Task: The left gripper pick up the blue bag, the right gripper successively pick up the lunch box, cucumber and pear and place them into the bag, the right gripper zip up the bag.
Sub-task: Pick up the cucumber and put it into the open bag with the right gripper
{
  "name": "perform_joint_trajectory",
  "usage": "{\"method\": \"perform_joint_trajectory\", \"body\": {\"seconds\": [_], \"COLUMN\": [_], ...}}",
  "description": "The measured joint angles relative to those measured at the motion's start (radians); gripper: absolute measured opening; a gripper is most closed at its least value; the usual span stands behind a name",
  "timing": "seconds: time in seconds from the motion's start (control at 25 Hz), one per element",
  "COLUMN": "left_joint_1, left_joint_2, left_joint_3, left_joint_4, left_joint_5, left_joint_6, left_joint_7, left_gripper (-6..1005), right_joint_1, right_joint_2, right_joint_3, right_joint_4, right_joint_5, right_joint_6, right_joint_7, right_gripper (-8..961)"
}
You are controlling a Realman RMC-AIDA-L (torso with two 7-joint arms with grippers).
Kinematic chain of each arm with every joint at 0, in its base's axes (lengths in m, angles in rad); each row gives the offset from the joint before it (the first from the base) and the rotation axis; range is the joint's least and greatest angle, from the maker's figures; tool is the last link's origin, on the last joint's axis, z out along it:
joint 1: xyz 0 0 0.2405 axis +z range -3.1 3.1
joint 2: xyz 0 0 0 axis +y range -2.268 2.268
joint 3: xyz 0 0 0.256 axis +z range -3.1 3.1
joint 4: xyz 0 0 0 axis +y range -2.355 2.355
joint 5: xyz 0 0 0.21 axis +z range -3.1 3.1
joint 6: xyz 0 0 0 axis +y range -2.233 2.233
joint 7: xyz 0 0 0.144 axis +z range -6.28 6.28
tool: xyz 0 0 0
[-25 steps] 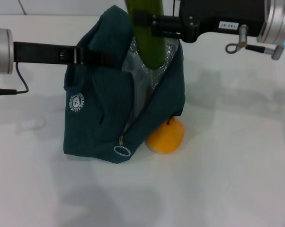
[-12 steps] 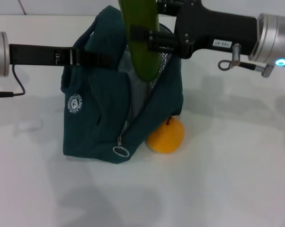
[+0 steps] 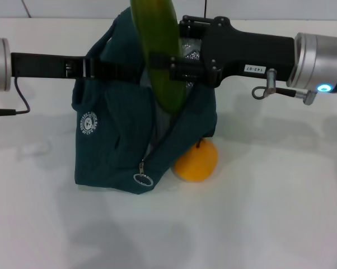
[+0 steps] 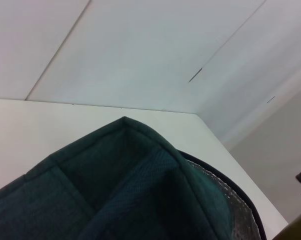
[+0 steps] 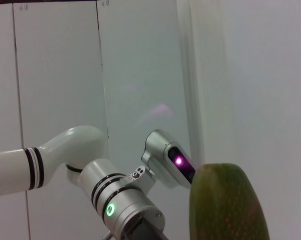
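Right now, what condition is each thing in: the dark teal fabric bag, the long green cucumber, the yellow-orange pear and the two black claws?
Dark teal fabric bag: upright, unzipped, top held up.
Long green cucumber: gripped, tilted, lower end at the bag's opening.
Yellow-orange pear: on the table against the bag.
Left gripper: shut on the bag's top edge.
Right gripper: shut on the cucumber.

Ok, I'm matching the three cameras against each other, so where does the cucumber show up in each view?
Head view: the cucumber stands nearly upright at top centre, over the blue bag, held by the right tool.
Left wrist view: only a green sliver at the lower right corner.
Right wrist view: its rounded end at the bottom.
Shared landmark: the cucumber itself.
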Motion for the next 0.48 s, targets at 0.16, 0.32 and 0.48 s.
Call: {"method": "perform_joint_trajectory", "body": {"seconds": [0.16, 0.32, 0.48], "left_joint_1": [0.0, -0.002, -0.005], "left_joint_2": [0.0, 0.0, 0.0], "left_joint_3": [0.0, 0.0, 0.0], "left_joint_4": [0.0, 0.0, 0.0], "left_joint_5": [0.0, 0.0, 0.0], "left_joint_6": [0.0, 0.0, 0.0], "left_joint_7": [0.0, 0.0, 0.0], "left_gripper": [39, 39, 39], "right_joint_1": [0.0, 0.0, 0.004], "right_joint_2": [0.0, 0.0, 0.0], "right_joint_3": [-0.012, -0.013, -0.013], "right_joint_4": [0.001, 0.006, 0.01], "right_joint_5": [0.001, 0.001, -0.001], "right_joint_6": [0.007, 0.009, 0.01], "right_joint_7": [0.0, 0.0, 0.001], "right_gripper": [614, 614, 615]}}
